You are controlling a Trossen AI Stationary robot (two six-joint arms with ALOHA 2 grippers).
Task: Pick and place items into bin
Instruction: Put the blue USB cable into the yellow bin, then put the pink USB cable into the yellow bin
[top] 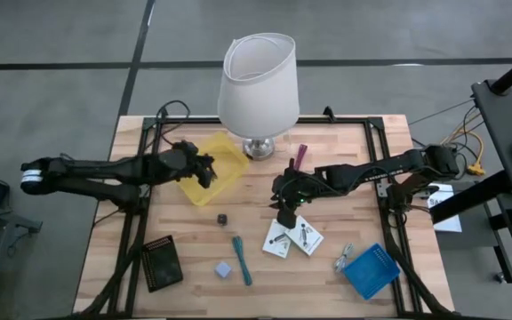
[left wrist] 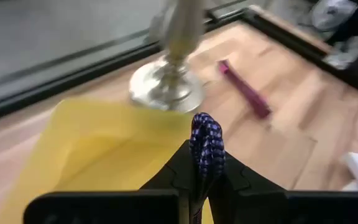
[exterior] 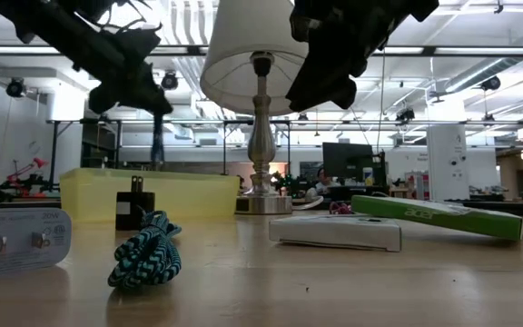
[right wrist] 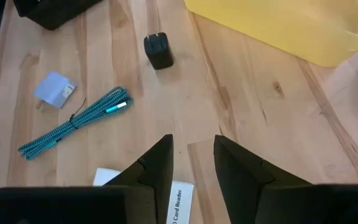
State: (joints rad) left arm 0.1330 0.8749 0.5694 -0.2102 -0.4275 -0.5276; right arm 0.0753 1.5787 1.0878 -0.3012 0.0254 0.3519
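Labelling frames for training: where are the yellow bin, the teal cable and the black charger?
Yellow bin (top: 229, 169), high view, its right rim.
Teal cable (right wrist: 73, 121), right wrist view, mid-bundle.
Black charger (right wrist: 159, 51), right wrist view, its body.

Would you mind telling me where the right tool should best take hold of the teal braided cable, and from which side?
Grip the teal braided cable at its bundled middle, coming straight down, jaws across its narrow width. It lies flat and long on the bare table, so the ends would probably slip. The right tool hangs open nearby.
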